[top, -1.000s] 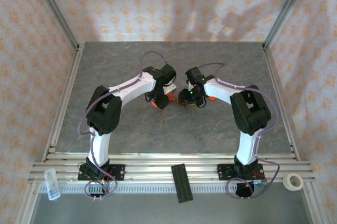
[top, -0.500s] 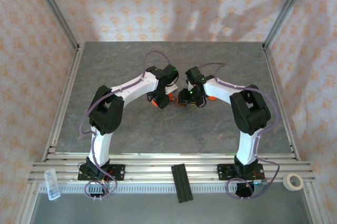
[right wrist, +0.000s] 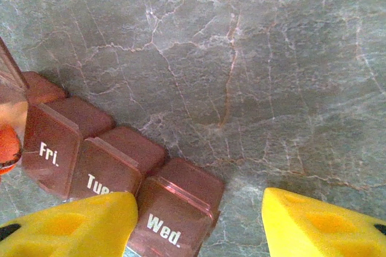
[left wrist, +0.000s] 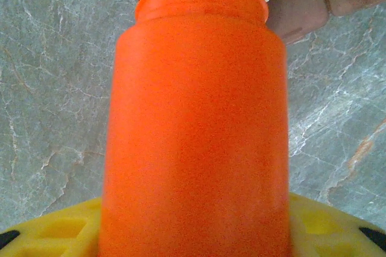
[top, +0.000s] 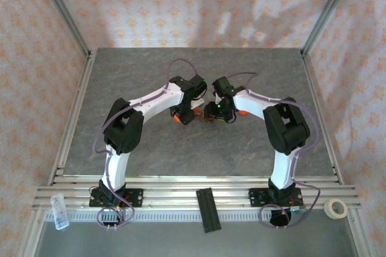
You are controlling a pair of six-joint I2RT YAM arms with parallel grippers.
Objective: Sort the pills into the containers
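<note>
Left gripper (top: 182, 114) is clasping the orange bottle (left wrist: 193, 130), its mouth pointing toward the containers (right wrist: 108, 169), which are lying mid-table between the arms. Right gripper (right wrist: 196, 223) is hovering spread and empty over the Wed end. Lids marked Fri, Tue and Wed are looking closed; sorting is likely barely begun.

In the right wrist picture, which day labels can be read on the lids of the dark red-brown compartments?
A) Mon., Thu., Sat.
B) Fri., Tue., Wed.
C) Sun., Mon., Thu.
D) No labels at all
B: the lids of the containers carry white lettering that reads "Fri.", "Tue" and "Wed." from left to right, with the end of "Tue" hidden.
</note>
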